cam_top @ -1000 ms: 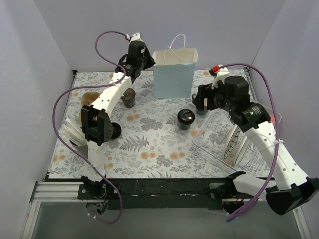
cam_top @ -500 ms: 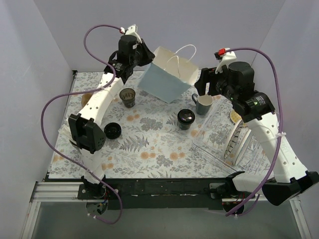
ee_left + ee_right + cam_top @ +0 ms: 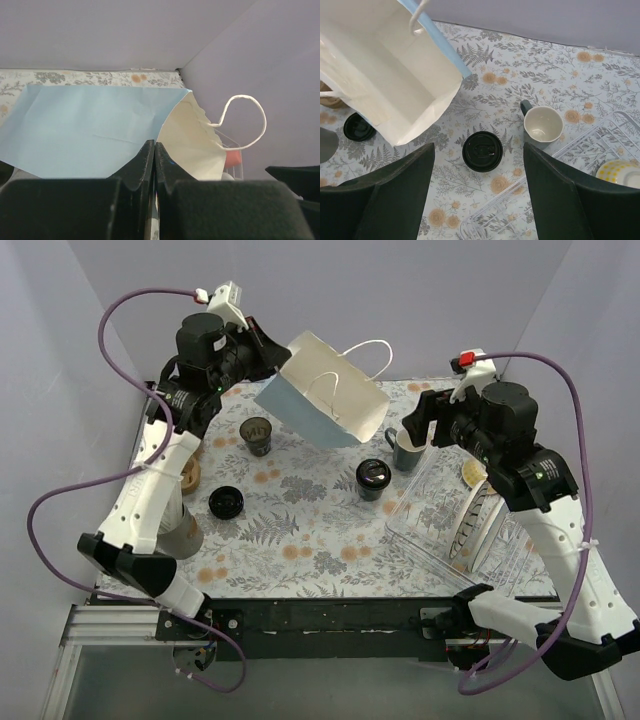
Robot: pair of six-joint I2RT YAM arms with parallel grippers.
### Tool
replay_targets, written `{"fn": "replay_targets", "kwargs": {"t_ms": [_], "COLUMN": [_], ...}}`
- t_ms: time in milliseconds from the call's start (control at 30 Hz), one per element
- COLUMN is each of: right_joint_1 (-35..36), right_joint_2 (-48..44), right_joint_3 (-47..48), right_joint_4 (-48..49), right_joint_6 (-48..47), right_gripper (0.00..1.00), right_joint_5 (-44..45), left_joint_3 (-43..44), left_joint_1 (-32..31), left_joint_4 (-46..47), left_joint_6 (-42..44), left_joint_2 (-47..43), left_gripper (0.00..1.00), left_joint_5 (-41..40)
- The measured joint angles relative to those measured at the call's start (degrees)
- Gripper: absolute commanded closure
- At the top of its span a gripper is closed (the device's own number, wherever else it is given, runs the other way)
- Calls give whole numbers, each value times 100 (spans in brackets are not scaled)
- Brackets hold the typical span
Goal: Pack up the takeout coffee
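The takeout coffee (image 3: 374, 478) (image 3: 482, 151) is a small dark cup with a black lid, standing upright on the floral mat mid-table. My left gripper (image 3: 272, 360) (image 3: 154, 147) is shut on the rim of the light-blue paper bag (image 3: 320, 405) (image 3: 90, 130). The bag hangs in the air, tilted, with its white inside (image 3: 390, 85) and open mouth turned toward the right arm. My right gripper (image 3: 418, 428) (image 3: 478, 148) hovers open high above the coffee, holding nothing. Seen from the right wrist, the cup lies between the two fingers, far below them.
A grey handled mug (image 3: 408, 448) (image 3: 543, 124) stands right of the coffee, beside a clear dish rack (image 3: 470, 525) (image 3: 600, 145) holding a yellow bowl (image 3: 620, 172). A dark tumbler (image 3: 257, 435), a loose black lid (image 3: 226, 503) (image 3: 358, 127) and a plain grey cup (image 3: 180, 530) sit at left.
The left arm has lifted the bag off the mat and tilted it, mouth toward the right. The right arm has risen and drawn back over the mug and coffee.
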Motion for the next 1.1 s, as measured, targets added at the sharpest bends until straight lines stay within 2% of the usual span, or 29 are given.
{"fn": "replay_targets", "kwargs": {"t_ms": [200,467,567,700,800,867,933,967,1100], "right_joint_1": [0,0,0,0,0,0,0,0,0], "right_joint_2": [-295,-621,-743,-824,-841,-846,-866,-872,-940], "right_joint_3": [-131,-387,-444,-444,-444,-446,-446,-448,-540], "right_joint_4": [-118,-289,-396,-455,-459,-461,-461,-463,-468], "right_joint_6": [4,15,20,35,42,44,46,46,42], "right_gripper": [21,21,21,21,21,21,21,21,21], "right_joint_5": [-87,-205,-219,-339,-387,-409,-433,-439,-487], "left_joint_3": [-739,-2879,-3545,-3836,-3836,-3827,-3757,-3727,-3362], "left_joint_1": [0,0,-4,-2,0,0,0,0,0], "left_joint_4": [-409,-393,-398,-391,-417,-459,-553,-579,-815], "left_joint_6": [-173,-575,-601,-544,-413,-304,-190,-98,142], "left_joint_2": [-887,-2452,-2579,-2271,-1991,-1836,-1661,-1604,-1386], "left_gripper": [100,100,100,100,89,69,56,45,31], "left_joint_5": [553,1283,1388,1405,1410,1386,1314,1281,949]}}
